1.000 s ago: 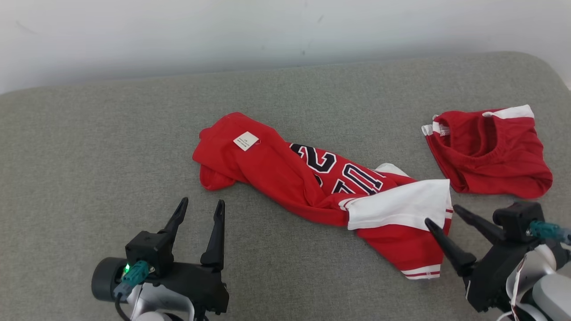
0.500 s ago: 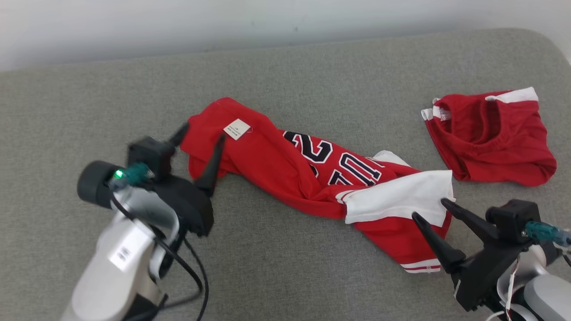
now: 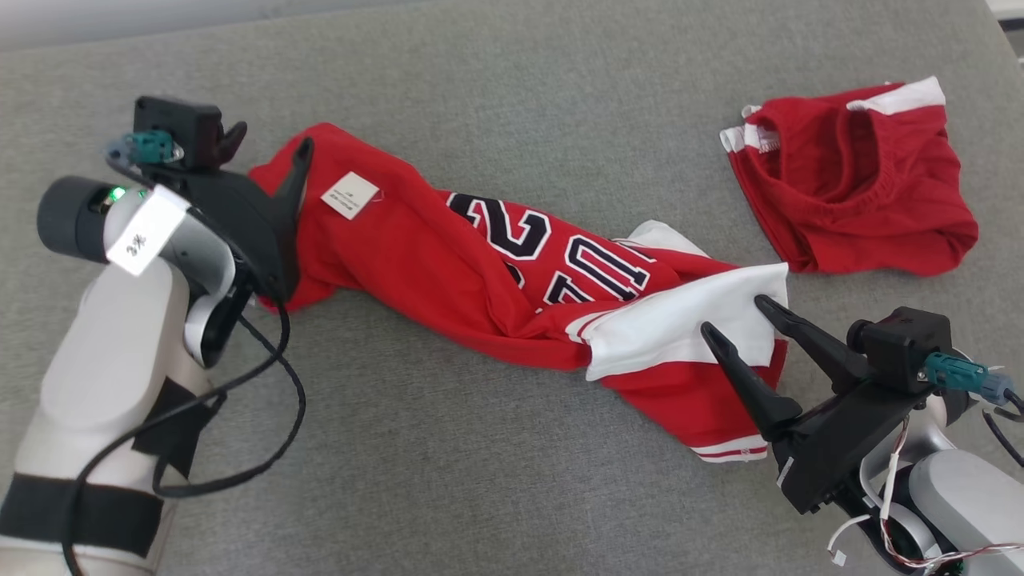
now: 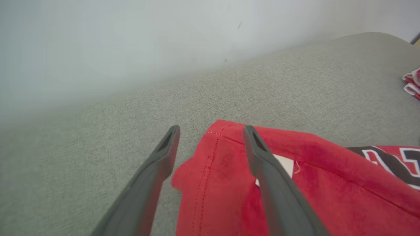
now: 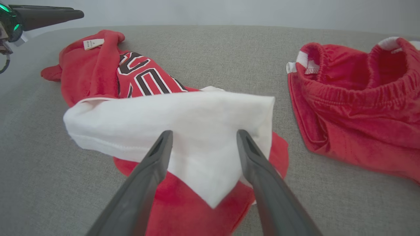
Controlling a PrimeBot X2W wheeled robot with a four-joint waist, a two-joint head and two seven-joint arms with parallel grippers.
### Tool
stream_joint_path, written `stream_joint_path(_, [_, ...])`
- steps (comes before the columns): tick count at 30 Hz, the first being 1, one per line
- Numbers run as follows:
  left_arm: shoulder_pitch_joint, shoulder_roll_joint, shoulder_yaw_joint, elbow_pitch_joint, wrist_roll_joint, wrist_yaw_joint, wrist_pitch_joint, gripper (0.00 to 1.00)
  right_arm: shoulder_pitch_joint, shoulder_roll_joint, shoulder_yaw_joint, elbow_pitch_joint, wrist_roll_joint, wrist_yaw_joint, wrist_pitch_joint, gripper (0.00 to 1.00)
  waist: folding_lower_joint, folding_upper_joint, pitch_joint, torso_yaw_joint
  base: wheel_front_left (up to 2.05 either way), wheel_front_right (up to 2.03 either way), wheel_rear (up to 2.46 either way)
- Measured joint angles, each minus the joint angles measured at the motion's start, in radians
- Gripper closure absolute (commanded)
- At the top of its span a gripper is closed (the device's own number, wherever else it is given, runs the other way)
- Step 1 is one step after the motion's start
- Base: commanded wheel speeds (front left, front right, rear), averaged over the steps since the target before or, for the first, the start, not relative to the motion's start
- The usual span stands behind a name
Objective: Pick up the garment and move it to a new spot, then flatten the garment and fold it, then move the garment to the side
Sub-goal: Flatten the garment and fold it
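Note:
The garment [image 3: 448, 264], a red jersey with dark numbers, a white panel and a white label [image 3: 350, 195], lies crumpled in a long diagonal strip on the grey padded surface [image 3: 496, 480]. My left gripper [image 3: 270, 140] is open at the garment's far left end; in the left wrist view one finger is over the bare surface and the other over the red hem [image 4: 223, 183], the gripper [image 4: 211, 128] straddling that edge. My right gripper [image 3: 734, 315] is open at the near right end, its fingers over the white panel [image 5: 183, 114], gripper [image 5: 204, 132] not closed on cloth.
A second red piece, shorts with white trim [image 3: 856, 192], lies bunched at the far right, also in the right wrist view [image 5: 361, 114]. A pale wall [image 4: 131, 49] rises behind the surface's far edge. Bare grey fabric spreads in front and to the left.
The camera has tilted down. My left arm has reached forward from the near edge to the garment's left end. The right gripper has edged onto the white panel. Both stayed open.

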State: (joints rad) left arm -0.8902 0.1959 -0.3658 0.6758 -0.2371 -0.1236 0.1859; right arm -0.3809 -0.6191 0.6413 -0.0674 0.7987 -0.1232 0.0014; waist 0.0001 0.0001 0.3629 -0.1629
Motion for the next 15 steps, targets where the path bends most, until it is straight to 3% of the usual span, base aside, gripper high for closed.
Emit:
stream_joint_path(12, [-0.091, -0.005, -0.040, 0.178, -0.030, -0.001, 0.015, 0.00, -0.020, 0.037, -0.008, 0.010, -0.012, 0.000, 0.000, 0.00, 0.0000, 0.0001, 0.060, -0.049, 0.00, 0.00, 0.00])
stream_joint_path(13, [-0.096, -0.004, -0.045, 0.188, -0.034, -0.001, 0.014, 0.00, -0.020, 0.039, -0.007, 0.012, -0.014, 0.000, 0.000, 0.42, 0.0000, 0.0000, 0.062, -0.050, 0.00, 0.00, 0.00])
stream_joint_path(14, [-0.101, 0.000, -0.057, 0.192, -0.033, -0.001, 0.010, 0.15, -0.020, 0.042, -0.006, 0.012, -0.016, 0.000, 0.000, 0.71, 0.0000, 0.0000, 0.064, -0.051, 0.00, 0.00, 0.00])
stream_joint_path(15, [-0.105, 0.001, -0.064, 0.199, -0.034, -0.001, 0.006, 0.79, -0.020, 0.047, -0.005, 0.013, -0.016, -0.001, 0.000, 1.00, 0.0000, 0.0000, 0.065, -0.052, 0.00, 0.00, 0.00])
